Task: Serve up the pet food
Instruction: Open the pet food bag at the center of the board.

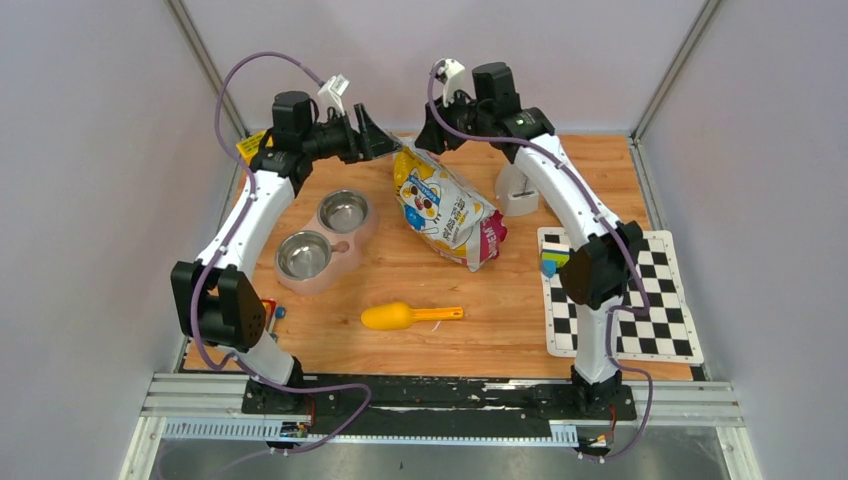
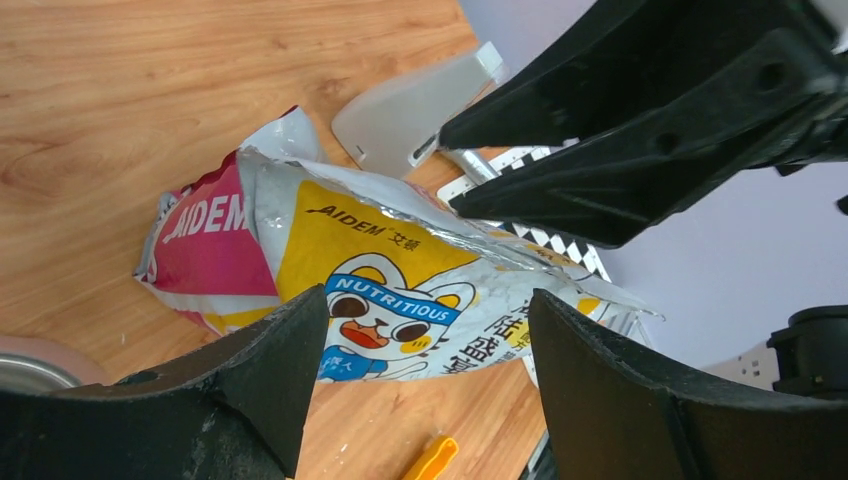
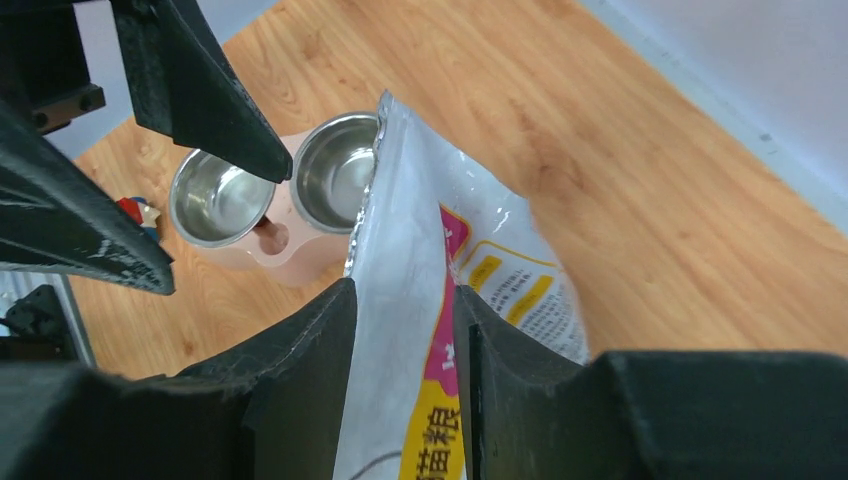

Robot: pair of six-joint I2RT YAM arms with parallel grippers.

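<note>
We see the crinkly yellow-and-white pet food bag with a cartoon cat (image 1: 445, 205) lying on its side at the far middle of the wooden bench (image 1: 480, 310), with its mouth turned toward the back. The pet food itself is not visible; we judge it is inside the bag.

The right fingers (image 3: 325, 340) stand narrow, with the silver-lined top edge of the bag (image 3: 400, 250) not pinched between them. We read this as a reach for that edge. It is meant to lift one lip of the mouth so the other arm can find the opposite lip.

The left fingers (image 2: 285, 350) are spread wide and hold nothing. They hover just beside the same end of the bag (image 2: 400, 270), facing the right fingers. We think they are held wide so that they can take the other lip and help to open the bag.

The pink double bowl with two steel cups (image 1: 340, 247) sits to the left of the bag, both cups without food. The yellow plastic scoop (image 1: 400, 317) lies nearer to us, apart from the bag and untouched. In our judgement the serving has not begun: the bag must be opened first.
</note>
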